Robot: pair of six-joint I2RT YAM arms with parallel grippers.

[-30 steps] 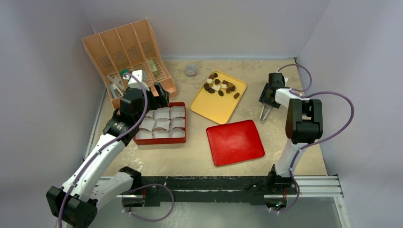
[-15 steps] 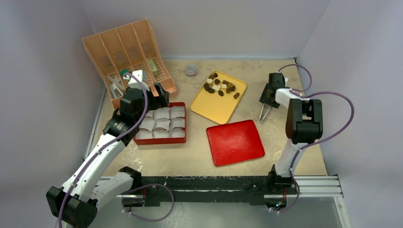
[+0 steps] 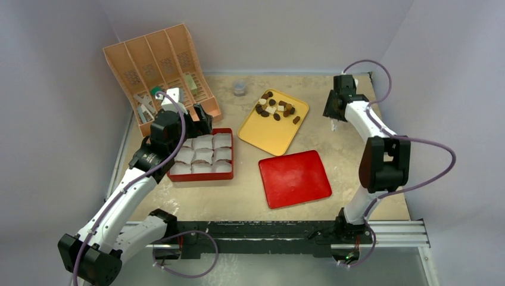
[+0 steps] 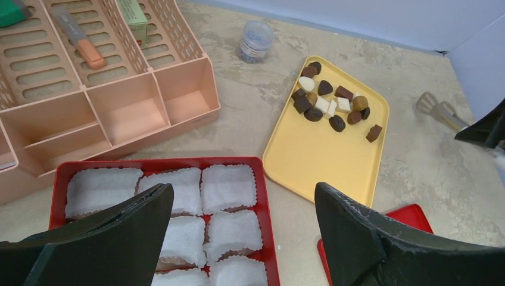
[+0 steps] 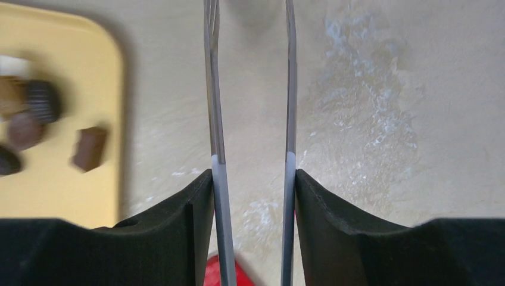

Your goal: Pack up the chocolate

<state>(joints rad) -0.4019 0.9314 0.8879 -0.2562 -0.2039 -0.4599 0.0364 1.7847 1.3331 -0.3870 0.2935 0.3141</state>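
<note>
The chocolate point(image 3: 275, 107), several dark brown, tan and white pieces, lies at the far end of a yellow tray point(image 3: 268, 136); it also shows in the left wrist view point(image 4: 333, 107) and the right wrist view point(image 5: 89, 148). A red box point(image 3: 200, 177) holds white crinkled paper cups point(image 4: 229, 187) with no pieces in them. My left gripper point(image 3: 199, 119) hovers open and empty over that box point(image 4: 241, 190). My right gripper point(image 3: 334, 114) is part open around metal tongs point(image 5: 213, 89), held off the table right of the tray point(image 5: 253, 179). The tongs' tips show in the left wrist view point(image 4: 438, 110).
A red lid point(image 3: 295, 177) lies flat in front of the tray. A peach slotted organizer point(image 3: 158, 71) leans at the back left, with a green block point(image 4: 134, 12) and tools in it. A small clear jar point(image 3: 239, 88) stands near the back wall.
My right arm has risen, carrying the tongs up off the table. The left arm, tray, box and chocolate have not moved.
</note>
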